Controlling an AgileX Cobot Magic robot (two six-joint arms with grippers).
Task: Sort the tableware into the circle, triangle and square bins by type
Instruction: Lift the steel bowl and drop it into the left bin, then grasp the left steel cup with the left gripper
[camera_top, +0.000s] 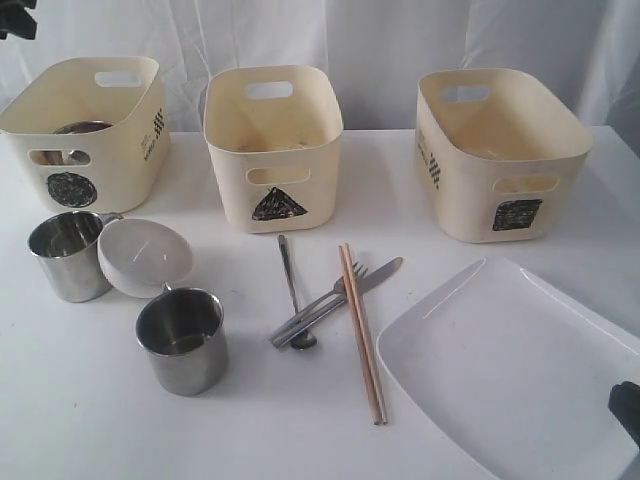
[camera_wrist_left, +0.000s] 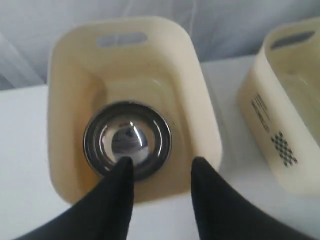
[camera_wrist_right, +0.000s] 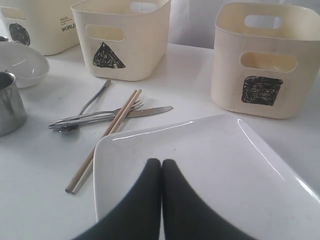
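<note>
Exterior view, left to right.

Upper left: circle bin (camera_top: 110, 160), black scribbled circle on its front. The steel bowl (camera_top: 82, 127) lies inside it, only its rim showing over the bin's edge.

Left wrist view: left gripper (camera_wrist_left: 162, 162) hangs over the circle bin with its jaws part open and nothing between them. The steel bowl rests upright on the bin floor beneath the gripper. One fingertip (camera_wrist_left: 124, 167) overlaps the bowl's rim in the picture; the other is off to the side of it.

Left of centre, on the table (camera_top: 90, 430): a mug (camera_top: 68, 255) upright. The white bowl (camera_top: 145, 257) is tipped on its side, touching that mug. A second mug (camera_top: 182, 340) stands upright just beside the bowl, lower in the frame.

Top centre: triangle bin (camera_top: 225, 170).

Centre: spoon (camera_top: 290, 285), fork (camera_wrist_right: 137, 105) and knife (camera_top: 385, 272) lie crossed in one heap, with the chopsticks (camera_top: 362, 335) laid over the fork and knife.

Upper right: square bin (camera_top: 460, 190).

Lower right: plate (camera_top: 500, 370), flat on the table.

Right wrist view: right gripper (camera_wrist_right: 161, 162) has its fingers pressed together and grips nothing. It is over the near part of the plate. It does not touch the plate. The cutlery heap lies well apart from it, beyond the plate's edge.
</note>
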